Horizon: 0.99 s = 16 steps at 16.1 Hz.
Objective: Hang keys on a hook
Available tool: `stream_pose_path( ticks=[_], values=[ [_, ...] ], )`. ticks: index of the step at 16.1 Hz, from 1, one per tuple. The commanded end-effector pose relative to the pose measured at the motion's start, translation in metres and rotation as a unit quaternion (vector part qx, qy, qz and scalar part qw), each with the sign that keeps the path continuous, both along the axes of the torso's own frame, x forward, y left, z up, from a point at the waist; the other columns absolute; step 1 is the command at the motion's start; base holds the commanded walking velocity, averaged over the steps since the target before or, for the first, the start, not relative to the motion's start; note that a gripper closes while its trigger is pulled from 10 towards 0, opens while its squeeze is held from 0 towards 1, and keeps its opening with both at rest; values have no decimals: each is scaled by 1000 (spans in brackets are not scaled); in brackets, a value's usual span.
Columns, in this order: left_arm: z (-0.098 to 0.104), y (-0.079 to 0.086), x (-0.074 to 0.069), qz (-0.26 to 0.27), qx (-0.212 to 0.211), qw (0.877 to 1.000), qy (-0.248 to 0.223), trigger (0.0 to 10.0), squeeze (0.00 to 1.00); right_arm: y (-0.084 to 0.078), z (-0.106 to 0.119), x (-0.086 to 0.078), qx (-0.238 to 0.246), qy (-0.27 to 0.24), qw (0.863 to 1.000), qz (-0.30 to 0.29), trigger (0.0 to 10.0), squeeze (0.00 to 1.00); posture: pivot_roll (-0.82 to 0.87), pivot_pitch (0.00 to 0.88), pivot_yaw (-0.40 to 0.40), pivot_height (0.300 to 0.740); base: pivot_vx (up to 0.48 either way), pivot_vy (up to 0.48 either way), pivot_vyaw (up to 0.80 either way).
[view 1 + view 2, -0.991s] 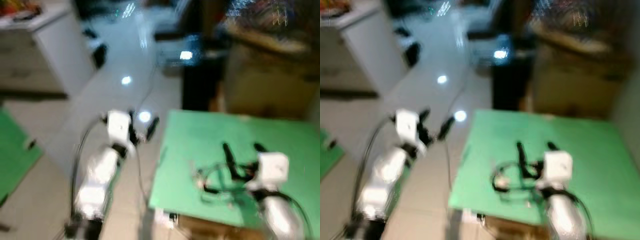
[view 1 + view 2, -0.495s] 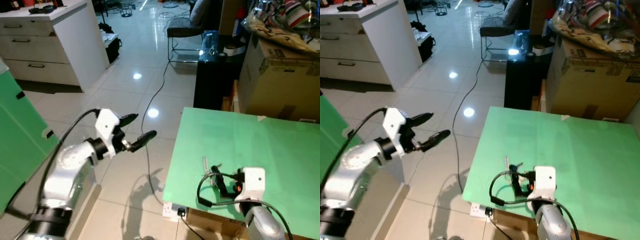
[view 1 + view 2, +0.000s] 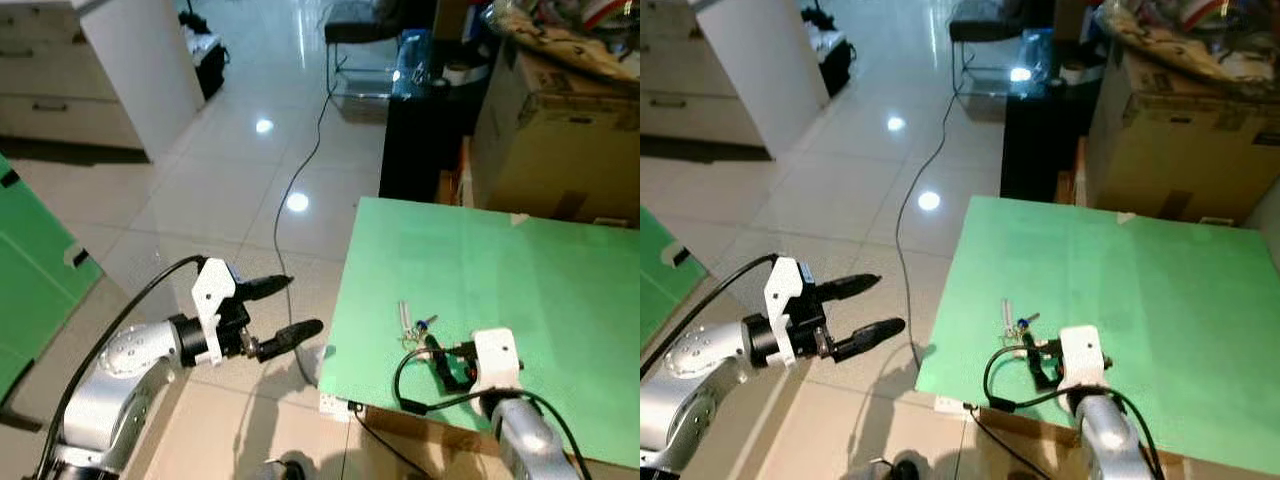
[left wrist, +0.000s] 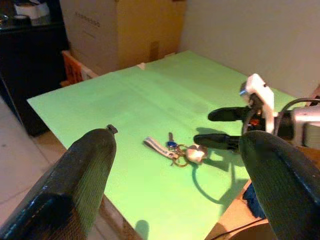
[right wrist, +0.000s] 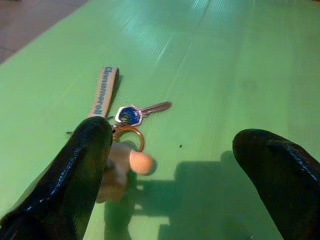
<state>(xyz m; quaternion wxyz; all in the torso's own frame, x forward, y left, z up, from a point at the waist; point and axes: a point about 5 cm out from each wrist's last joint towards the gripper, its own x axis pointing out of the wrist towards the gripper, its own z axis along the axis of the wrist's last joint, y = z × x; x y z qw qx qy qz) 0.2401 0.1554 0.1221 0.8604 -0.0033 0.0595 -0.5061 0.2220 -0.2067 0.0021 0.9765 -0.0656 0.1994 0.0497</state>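
Green board (image 3: 520, 270) tops the table on my right, and the keys (image 5: 125, 120) lie flat on it near its near-left corner: a blue-capped key, a brass ring, a pale fob and a grey strap. My right gripper (image 5: 170, 165) sits low over the board with fingers spread wide, one fingertip (image 5: 85, 150) just beside the ring and fob, the bunch lying just ahead of the gap, not held. My left gripper (image 3: 283, 312) hovers over the tiled floor (image 3: 250, 160) to the left of the table, fingers wide apart, pointing toward the keys.
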Motion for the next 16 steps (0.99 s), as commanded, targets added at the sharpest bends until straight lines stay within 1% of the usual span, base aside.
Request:
stream_pose_path(
  ticks=[1, 3, 5, 7, 10, 14, 16],
  values=[
    [2, 0, -3, -1, -2, 1000, 3, 10000, 0, -1, -2, 0, -5, 2, 1000, 10, 10000, 980, -58, 136, 86, 740, 0, 0, 0],
    [2, 0, -5, 1, -4, 1000, 4, 10000, 0, -2, -1, 3, -5, -3, 1000, 14, 10000, 980, -56, 136, 80, 740, 0, 0, 0],
    [3, -1, -12, -14, -2, 1000, 6, 10000, 0, 4, -2, 7, 26, -1, 999, 23, 10000, 980, -45, 140, 73, 740, 0, 0, 0],
    [0, 3, -16, -16, 13, 1000, 8, 10000, 0, 10, -5, 8, 33, 3, 999, 32, 10000, 980, -35, 143, 73, 740, 0, 0, 0],
    [0, 2, -19, -17, 14, 1000, 12, 10000, 0, 20, -8, 10, 49, 6, 998, 47, 10000, 980, -27, 136, 72, 740, 0, 0, 0],
    [0, 1, -20, -19, 16, 1000, 16, 10000, 0, 30, -19, 6, 54, 34, 996, 58, 10000, 976, -24, 135, 78, 740, 0, 0, 0],
    [0, 1, -18, -18, 18, 1000, 15, 10000, 0, 32, -24, 3, 52, 55, 996, 56, 10000, 976, -27, 138, 78, 740, 0, 0, 0]
  ],
)
